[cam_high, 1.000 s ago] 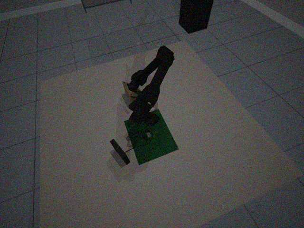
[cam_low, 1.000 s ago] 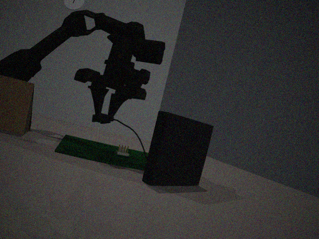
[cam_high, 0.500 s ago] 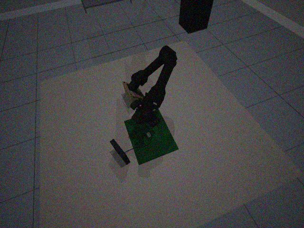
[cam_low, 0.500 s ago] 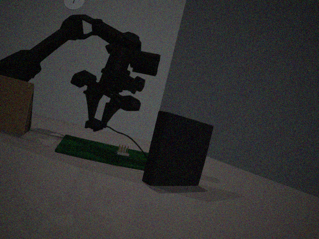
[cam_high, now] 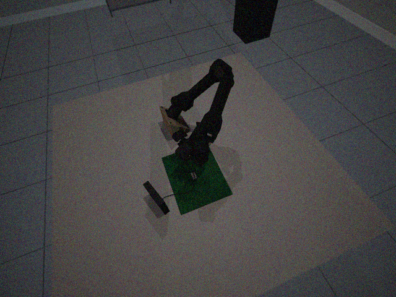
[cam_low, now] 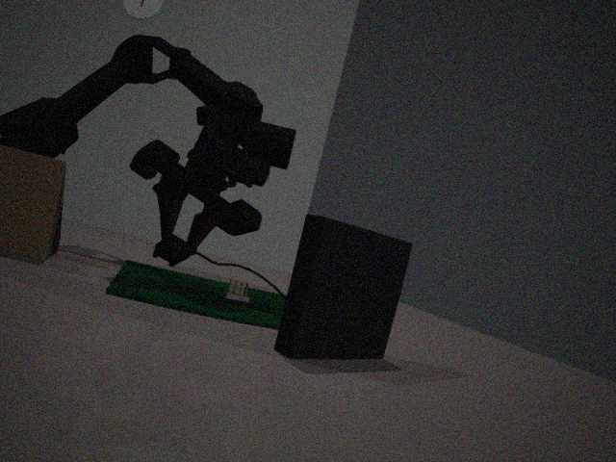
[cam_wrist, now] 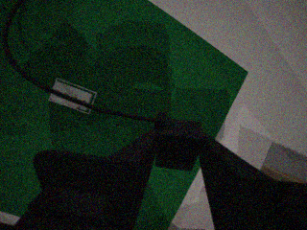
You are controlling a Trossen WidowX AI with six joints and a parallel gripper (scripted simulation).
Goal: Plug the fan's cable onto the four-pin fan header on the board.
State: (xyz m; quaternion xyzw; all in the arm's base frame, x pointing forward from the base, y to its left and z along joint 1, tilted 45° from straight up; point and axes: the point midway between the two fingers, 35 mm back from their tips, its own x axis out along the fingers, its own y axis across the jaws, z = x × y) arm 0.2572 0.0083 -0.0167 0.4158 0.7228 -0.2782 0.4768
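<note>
My gripper [cam_low: 174, 245] [cam_wrist: 178, 135] is shut on the fan plug [cam_low: 171, 250] [cam_wrist: 177, 150], a small dark block, and holds it a little above the green board [cam_high: 212, 192] [cam_low: 164, 293] [cam_wrist: 201, 62]. The white four-pin header [cam_high: 193, 175] [cam_low: 238, 296] [cam_wrist: 59, 87] stands on the board, its pins upright. In the exterior view the plug is to the left of the header, apart from it. In the wrist view the header is up and left of the plug. The plug's underside is hidden in the wrist view. In the top view the arm hides the plug.
The black fan [cam_high: 156, 197] [cam_low: 343, 288] stands upright beside the board. Its thin dark cable [cam_high: 167, 195] [cam_low: 223, 264] [cam_wrist: 120, 114] runs to the plug and crosses in front of the header in the wrist view. A brown block [cam_high: 171, 124] [cam_low: 30, 203] stands near the arm's base.
</note>
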